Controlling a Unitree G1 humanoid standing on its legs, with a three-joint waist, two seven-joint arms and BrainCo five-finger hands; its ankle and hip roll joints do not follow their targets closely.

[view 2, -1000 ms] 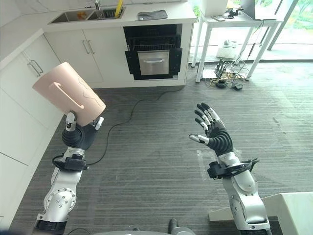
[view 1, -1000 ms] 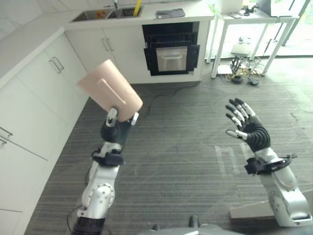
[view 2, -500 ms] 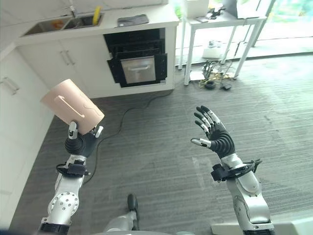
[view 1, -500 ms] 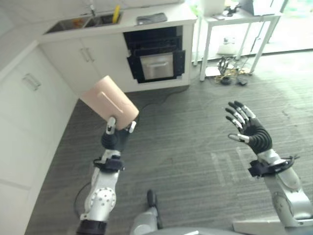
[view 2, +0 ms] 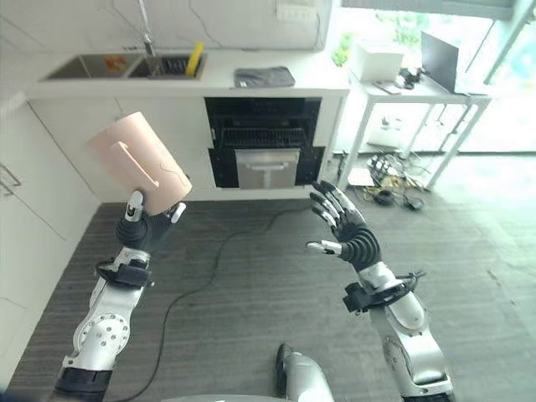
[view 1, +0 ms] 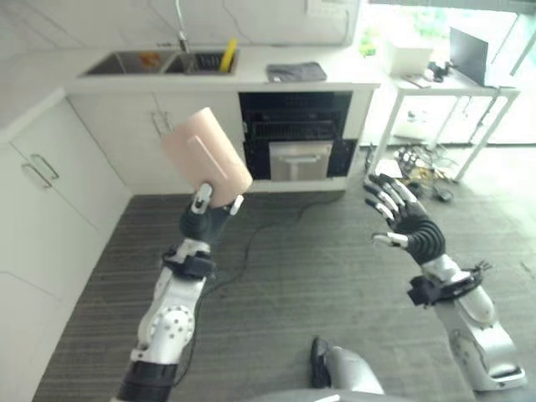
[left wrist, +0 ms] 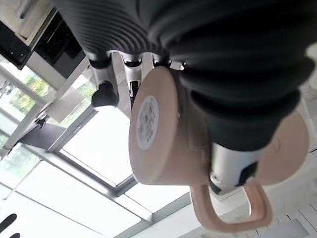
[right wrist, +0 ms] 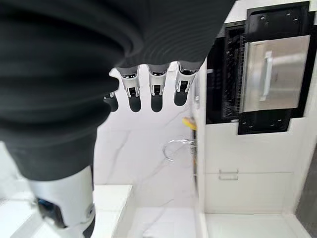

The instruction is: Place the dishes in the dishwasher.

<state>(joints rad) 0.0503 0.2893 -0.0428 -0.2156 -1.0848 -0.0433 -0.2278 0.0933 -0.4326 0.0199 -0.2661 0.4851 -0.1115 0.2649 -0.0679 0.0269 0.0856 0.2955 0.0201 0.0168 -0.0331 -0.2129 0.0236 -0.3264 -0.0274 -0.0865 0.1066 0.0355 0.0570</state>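
The left hand (view 1: pixel 203 219) is raised in front of the robot with its fingers and thumb curled round a pale pink mug (view 1: pixel 206 157), which it holds well off the floor (view 1: pixel 318 276). The mug sits tilted, its closed base toward the hand and its handle (view 2: pixel 136 165) on the side facing up toward the head camera; in the left wrist view the handle (left wrist: pixel 233 210) loops out past the thumb, free of the grasp. Carrying it high and clear of the body looks like a way to keep it away from the cabinets (view 1: pixel 59 180) on the robot's left while it walks, though that is a judgement. The left forearm rises steeply from the lower left, wrist bent so the mug leans toward the counter.

The right hand (view 1: pixel 399 222) is empty, its fingers straight and spread, palm turned inward at about the same height as the other hand, well apart from the mug. It probably stays free to steady the mug or handle a rack or the door.

Farther off, straight ahead under the white counter (view 1: pixel 251 75), stands the dishwasher (view 1: pixel 295 134), its dark front open and a steel panel with a handle showing inside. Above it lie a grey cloth (view 1: pixel 291 72) and, to the left, the sink (view 1: pixel 159 61) with a yellow object (view 1: pixel 227 55) beside the tap. A white table (view 1: pixel 452 84) stands to the right
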